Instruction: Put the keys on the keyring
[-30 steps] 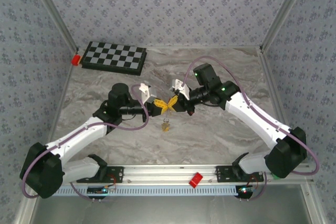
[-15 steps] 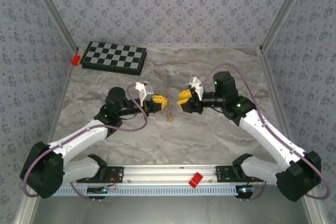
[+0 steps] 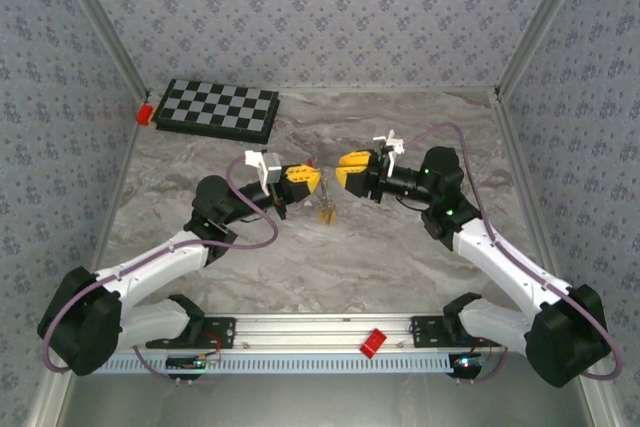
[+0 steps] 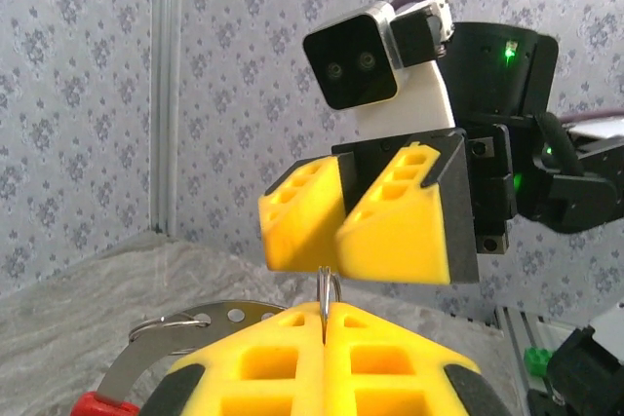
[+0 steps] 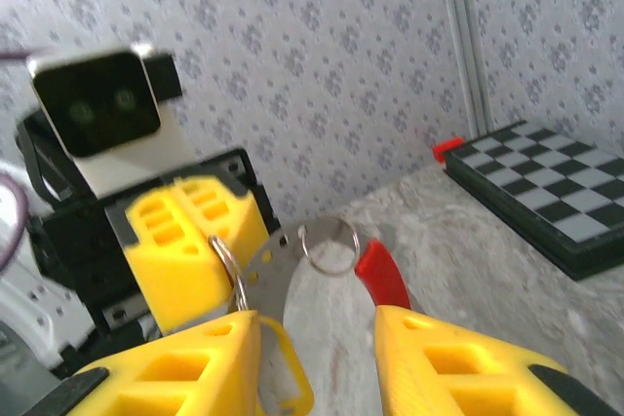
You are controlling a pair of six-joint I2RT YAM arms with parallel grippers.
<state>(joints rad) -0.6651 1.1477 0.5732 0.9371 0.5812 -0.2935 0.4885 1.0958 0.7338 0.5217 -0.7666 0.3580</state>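
Clamping keyring (image 5: 278,265) in L gripper (image 3: 310,179) (jaws together); R gripper (image 3: 344,169) parted

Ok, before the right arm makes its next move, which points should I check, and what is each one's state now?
1. Left pincer shut on the thin grey wire keyring with a red sleeve: ok.
2. Right pincer open, nothing between its fingers: ok.
3. The two pincers face each other with a gap, not touching: ok.
4. Small yellow-headed keys, seen close under the pincers in the top view, already threaded on the keyring: cannot tell.
5. Black-and-white chessboard lies at the far left, away from the pincers: ok.
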